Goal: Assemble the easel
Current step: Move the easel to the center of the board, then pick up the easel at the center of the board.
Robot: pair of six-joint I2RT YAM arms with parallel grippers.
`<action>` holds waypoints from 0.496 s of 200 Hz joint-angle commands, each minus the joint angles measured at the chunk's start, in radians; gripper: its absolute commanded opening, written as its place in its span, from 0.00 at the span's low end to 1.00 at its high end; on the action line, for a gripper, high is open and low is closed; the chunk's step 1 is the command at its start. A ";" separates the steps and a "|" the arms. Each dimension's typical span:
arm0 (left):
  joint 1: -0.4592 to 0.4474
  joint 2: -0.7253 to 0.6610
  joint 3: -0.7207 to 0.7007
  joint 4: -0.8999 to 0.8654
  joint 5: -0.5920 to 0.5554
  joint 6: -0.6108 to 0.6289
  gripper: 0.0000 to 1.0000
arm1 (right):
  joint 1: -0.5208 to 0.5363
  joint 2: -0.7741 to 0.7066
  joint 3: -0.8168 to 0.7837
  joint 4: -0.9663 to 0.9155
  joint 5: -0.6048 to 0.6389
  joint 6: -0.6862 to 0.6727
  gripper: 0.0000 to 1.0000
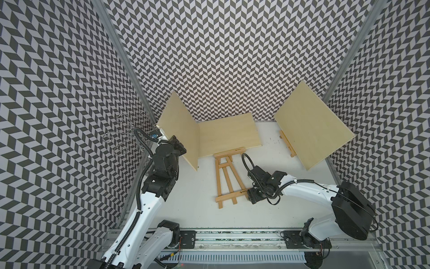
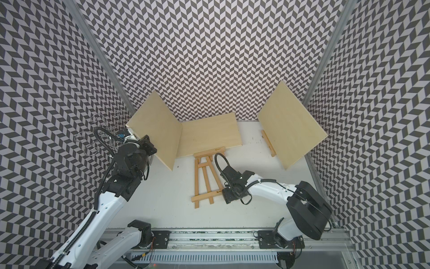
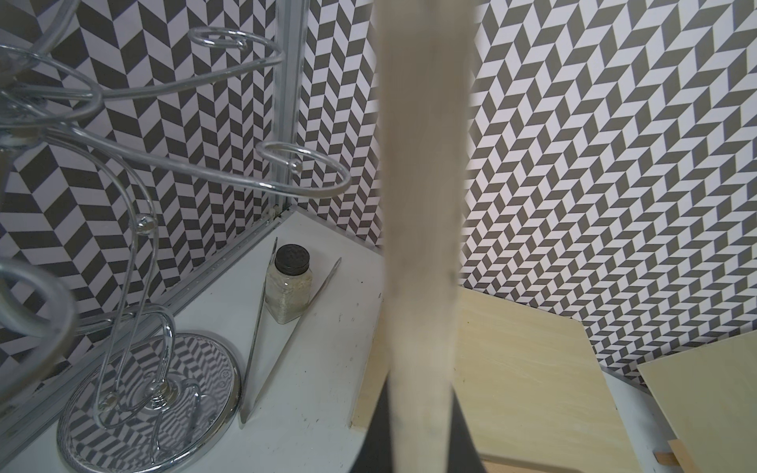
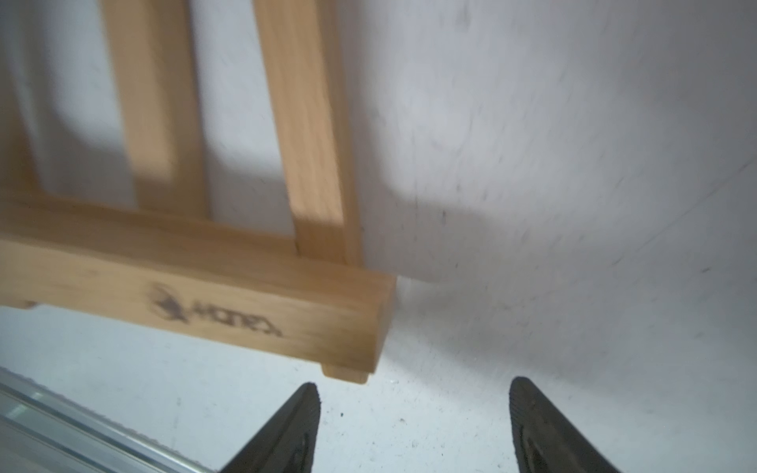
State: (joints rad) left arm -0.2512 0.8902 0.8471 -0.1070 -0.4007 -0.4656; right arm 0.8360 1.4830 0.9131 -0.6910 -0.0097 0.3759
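Chevron-papered walls enclose a white counter (image 1: 190, 216). Subject item: the easel (image 1: 218, 179) lies flat at centre frame in both top views, its far end at the edge of a flat board (image 1: 229, 135).

The right tool (image 4: 413, 389) has its jaws standing wide with nothing between them, just beside the end of the easel's lower crossbar (image 4: 229, 295). The left tool (image 1: 179, 145) is clamped on the edge of an upright board (image 1: 180, 125), left of centre.

Assessment: the step in hand appears to be taking the easel by its right leg, past the crossbar end. In the right wrist view that end sits off toward one finger. Recommend centring the jaws over the leg, closing squarely across it, then lifting slowly so the legs do not drag.

Containers: one jar (image 3: 288, 286), dark lid on, holds pale grainy contents of a kind that cannot be determined. It stands between the arms of the tongs (image 3: 258, 340).
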 commanded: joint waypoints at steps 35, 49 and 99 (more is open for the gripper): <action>-0.026 0.000 -0.004 0.031 0.052 -0.027 0.00 | -0.006 0.155 0.275 0.081 0.145 -0.071 0.74; -0.035 0.003 -0.007 0.021 0.056 -0.032 0.00 | -0.011 0.237 0.324 0.105 0.126 -0.082 0.73; -0.055 -0.016 0.005 -0.019 0.072 -0.037 0.00 | -0.014 0.447 0.421 0.143 0.117 -0.101 0.65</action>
State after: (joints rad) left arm -0.2840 0.8940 0.8417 -0.1371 -0.4015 -0.4782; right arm 0.8261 1.8915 1.3045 -0.5900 0.1009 0.2958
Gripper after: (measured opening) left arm 0.089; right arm 0.674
